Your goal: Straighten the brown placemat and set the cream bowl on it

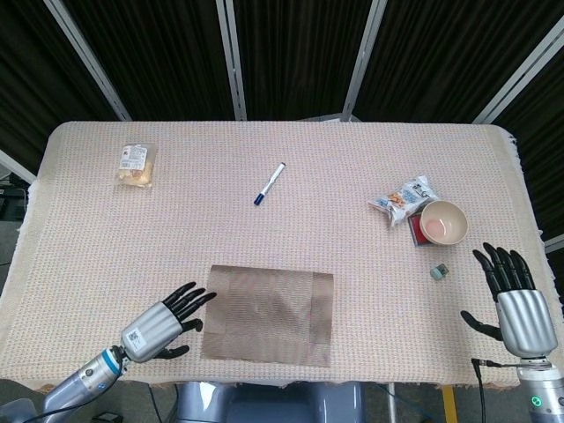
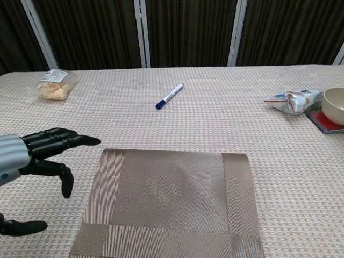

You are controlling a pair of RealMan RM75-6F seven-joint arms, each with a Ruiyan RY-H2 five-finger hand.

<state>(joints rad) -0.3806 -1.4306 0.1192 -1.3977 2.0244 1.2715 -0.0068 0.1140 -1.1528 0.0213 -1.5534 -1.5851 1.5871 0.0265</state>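
Note:
The brown placemat (image 1: 269, 315) (image 2: 169, 204) lies flat near the table's front edge, its sides slightly skewed to that edge. The cream bowl (image 1: 442, 221) (image 2: 334, 106) stands far right on a red square object (image 1: 415, 231). My left hand (image 1: 162, 322) (image 2: 40, 150) hovers just left of the placemat with fingers extended toward its left edge, holding nothing. My right hand (image 1: 513, 295) is at the front right corner, fingers spread, empty, well below the bowl; the chest view does not show it.
A blue-capped pen (image 1: 270, 183) (image 2: 169, 95) lies mid-table. A snack packet (image 1: 403, 199) (image 2: 292, 100) sits beside the bowl. A bagged pastry (image 1: 136, 164) (image 2: 52, 85) is at the far left. A small grey object (image 1: 438, 271) lies below the bowl.

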